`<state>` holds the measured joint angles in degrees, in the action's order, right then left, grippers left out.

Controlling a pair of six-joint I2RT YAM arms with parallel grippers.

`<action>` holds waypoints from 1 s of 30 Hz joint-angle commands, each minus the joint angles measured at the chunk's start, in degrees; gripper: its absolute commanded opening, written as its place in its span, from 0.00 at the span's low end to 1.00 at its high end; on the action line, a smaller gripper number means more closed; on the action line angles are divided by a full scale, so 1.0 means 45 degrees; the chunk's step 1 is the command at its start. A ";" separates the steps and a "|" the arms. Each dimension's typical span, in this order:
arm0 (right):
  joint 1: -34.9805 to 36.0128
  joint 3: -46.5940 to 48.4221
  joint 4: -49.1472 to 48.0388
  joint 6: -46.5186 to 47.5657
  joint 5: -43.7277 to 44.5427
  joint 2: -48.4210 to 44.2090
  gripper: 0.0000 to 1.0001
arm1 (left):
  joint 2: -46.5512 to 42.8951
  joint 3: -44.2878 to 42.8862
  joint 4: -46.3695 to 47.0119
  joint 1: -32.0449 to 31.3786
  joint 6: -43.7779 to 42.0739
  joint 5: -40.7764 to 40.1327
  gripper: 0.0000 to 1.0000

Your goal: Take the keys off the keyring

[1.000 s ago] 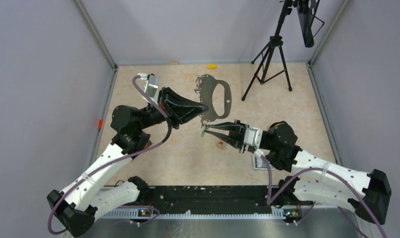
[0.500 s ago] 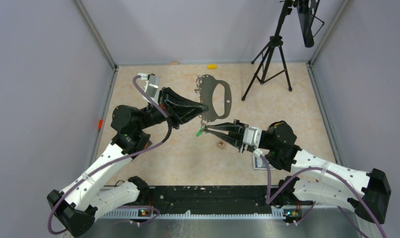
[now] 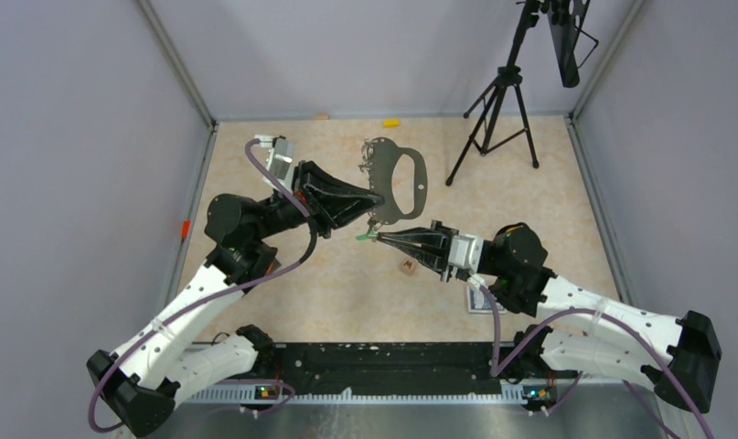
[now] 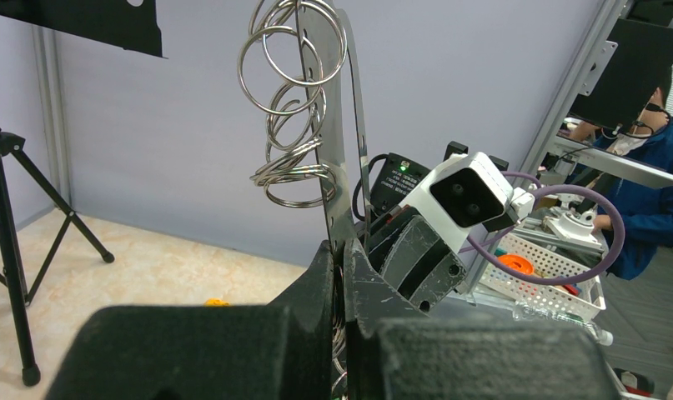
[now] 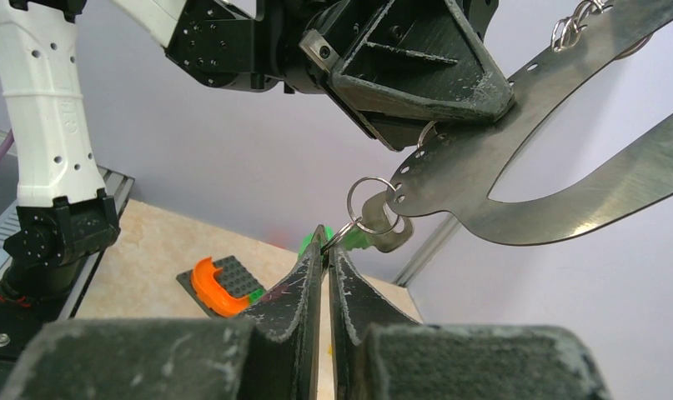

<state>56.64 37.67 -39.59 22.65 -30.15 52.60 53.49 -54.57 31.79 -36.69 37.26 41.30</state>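
The left gripper (image 3: 376,197) is clamped tight on the keyring (image 3: 384,169), holding this flat grey loop off the table (image 3: 301,293) just above the middle of the top view. In the left wrist view the keyring (image 4: 341,167) stands edge-on, rising from between the closed fingers of the left gripper (image 4: 341,275), with a cluster of split rings (image 4: 293,171) hanging off its left side. The right gripper (image 3: 379,237) reaches in from the lower right, and its fingers are pinched together on the small split ring that holds the green key (image 3: 365,236), just below the keyring's lower end. In the right wrist view the green key (image 5: 354,240) sits at the tips of the right gripper (image 5: 326,246), hooked by a small ring to the scalloped edge of the keyring (image 5: 483,167), with a silvery key (image 5: 389,237) beside it. A brown cube (image 3: 407,267) lies on the table under the right gripper, and a black tripod (image 3: 497,110) stands at the upper right.
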 commanded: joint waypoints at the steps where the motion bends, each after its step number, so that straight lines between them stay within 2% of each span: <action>1: 0.0147 0.0662 -0.0491 -0.0114 -0.0328 -0.0048 0.02 | -0.0269 -0.0223 0.0534 0.0027 -0.0212 -0.0138 0.00; 30: 0.0150 0.0860 0.2441 0.4387 -0.0648 -0.1033 0.00 | -0.0077 -0.0466 0.0260 0.0018 -0.0144 -0.0163 0.00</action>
<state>56.64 39.46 -29.74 38.06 -32.77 49.54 53.49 -54.57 31.29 -36.67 36.93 41.12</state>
